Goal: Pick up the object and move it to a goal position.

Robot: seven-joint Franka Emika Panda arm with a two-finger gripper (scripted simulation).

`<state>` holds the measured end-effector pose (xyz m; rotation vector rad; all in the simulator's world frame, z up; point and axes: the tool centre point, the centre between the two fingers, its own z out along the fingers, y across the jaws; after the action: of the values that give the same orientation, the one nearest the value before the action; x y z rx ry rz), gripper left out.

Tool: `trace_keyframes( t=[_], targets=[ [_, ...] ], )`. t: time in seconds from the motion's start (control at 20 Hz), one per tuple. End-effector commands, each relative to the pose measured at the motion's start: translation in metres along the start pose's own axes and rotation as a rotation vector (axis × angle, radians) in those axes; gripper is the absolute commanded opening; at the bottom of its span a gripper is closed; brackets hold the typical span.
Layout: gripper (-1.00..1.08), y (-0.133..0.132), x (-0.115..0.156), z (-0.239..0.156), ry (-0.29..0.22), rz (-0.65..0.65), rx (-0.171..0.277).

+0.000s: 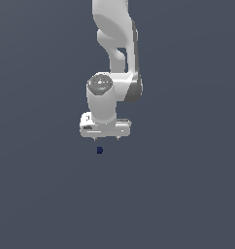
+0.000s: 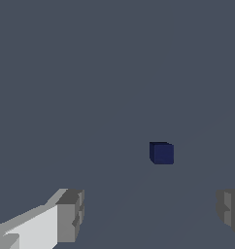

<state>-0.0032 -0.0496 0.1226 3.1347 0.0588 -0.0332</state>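
The object, a tiny dark navy-blue cube (image 1: 99,150), lies on the grey floor just below my white gripper (image 1: 106,139) in the exterior view. The gripper hangs a little above it, with the cube under the finger at the exterior view's left. In the wrist view the cube (image 2: 161,153) shows ahead of the gripper (image 2: 151,216), between the lines of the two grey fingertips (image 2: 71,214) and apart from both. The jaws stand wide open and hold nothing.
The white arm (image 1: 114,44) rises from the gripper to the top of the exterior view. Around it is only a plain grey floor (image 1: 187,194).
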Motion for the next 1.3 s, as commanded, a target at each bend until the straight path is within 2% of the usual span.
trace_keyframes(
  t=[0.0,0.45,0.85,1.25],
  targets=[
    [1.00,0.013,0.003,0.018,0.006,0.001,0.002],
    [1.00,0.040,0.006,0.057,0.020,0.003,0.006],
    [1.00,0.041,0.005,0.064,0.019,0.005,0.006],
    [1.00,0.042,0.005,0.100,0.020,0.004,0.006]
  ],
)
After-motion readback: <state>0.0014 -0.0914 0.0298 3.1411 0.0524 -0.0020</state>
